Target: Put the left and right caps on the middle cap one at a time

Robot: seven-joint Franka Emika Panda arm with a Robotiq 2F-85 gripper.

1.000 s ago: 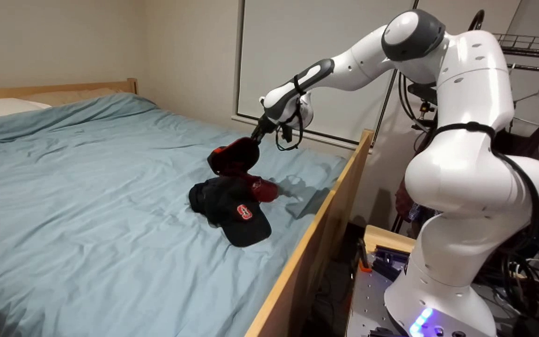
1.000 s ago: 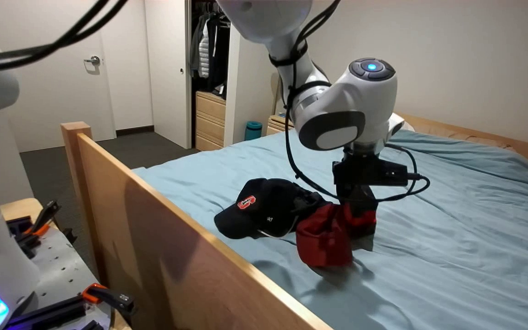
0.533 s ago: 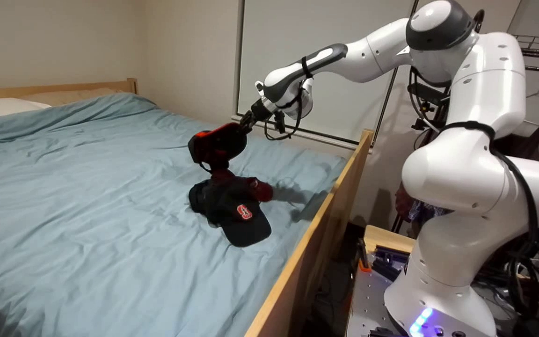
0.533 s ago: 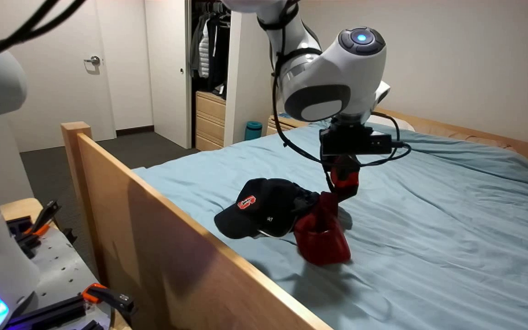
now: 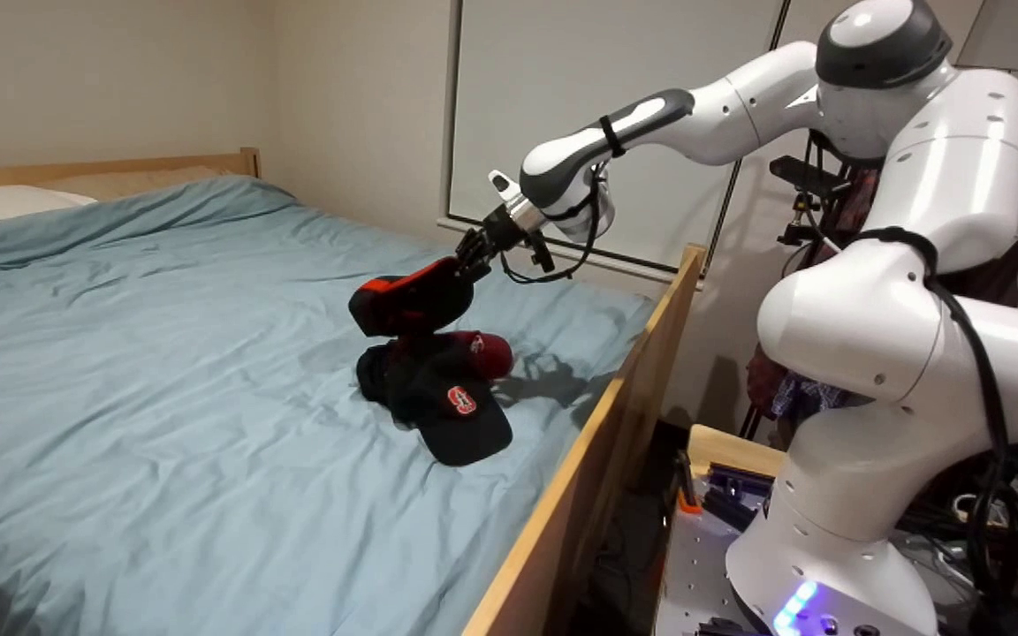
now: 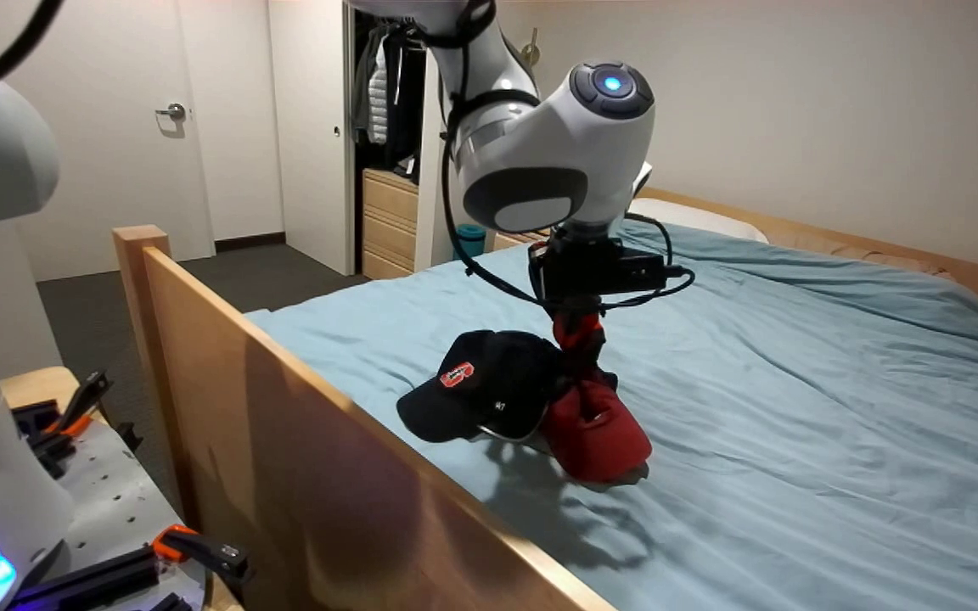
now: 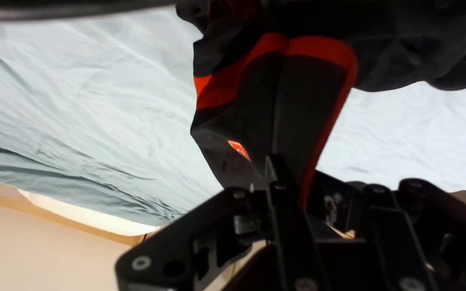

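We see the gripper (image 5: 471, 256) clamped on a black-and-red cap (image 5: 412, 300), held above the black logo cap (image 6: 497, 378) and the red cap (image 6: 604, 445), which lie side by side on the bed (image 6: 795, 424). Whether it touches either, we cannot tell.

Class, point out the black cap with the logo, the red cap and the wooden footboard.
Black cap (image 6: 502, 373): in an exterior view, on the crown's side.
Red cap (image 6: 601, 443): in an exterior view, on its red fabric.
Wooden footboard (image 6: 332, 488): in an exterior view, on its broad face.
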